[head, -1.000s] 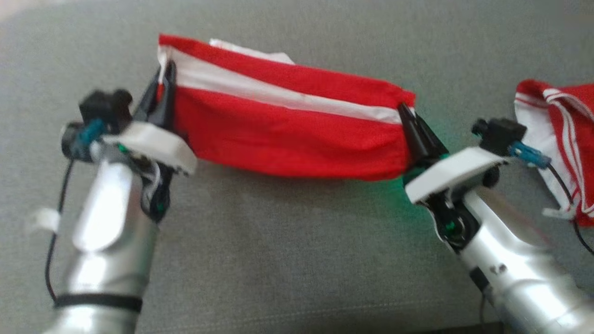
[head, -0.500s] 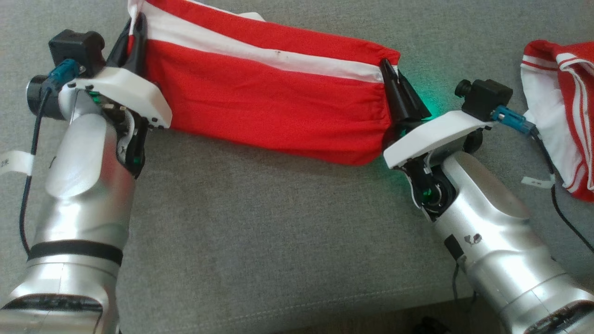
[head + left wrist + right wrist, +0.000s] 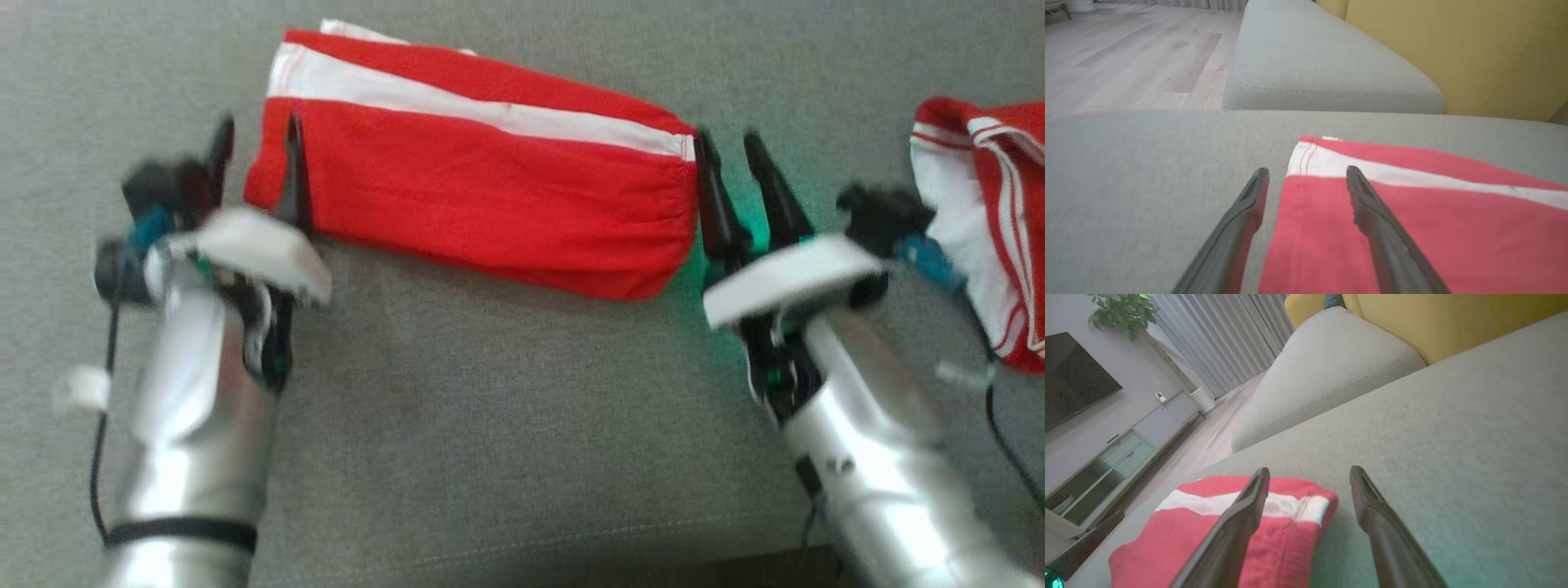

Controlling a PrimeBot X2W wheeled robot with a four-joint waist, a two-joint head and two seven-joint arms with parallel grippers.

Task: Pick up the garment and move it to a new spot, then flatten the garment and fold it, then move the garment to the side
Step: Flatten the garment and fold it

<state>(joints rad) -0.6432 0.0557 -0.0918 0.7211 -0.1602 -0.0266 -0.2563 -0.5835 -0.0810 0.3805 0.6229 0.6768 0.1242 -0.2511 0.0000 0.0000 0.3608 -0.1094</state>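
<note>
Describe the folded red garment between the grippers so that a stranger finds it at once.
On the grey sofa seat, look between the left gripper and the right gripper. The folded garment lies flat there, a long red band with one white stripe along its far edge. The other red garment, at the right, is crumpled with thin white lines.

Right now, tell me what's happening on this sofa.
The robot is working on a red garment with a white stripe, which lies folded into a long band on the grey sofa. Its left gripper and right gripper stand open at the band's two ends. Each straddles an end edge and holds nothing. A second red-and-white garment lies bunched at the far right.
</note>
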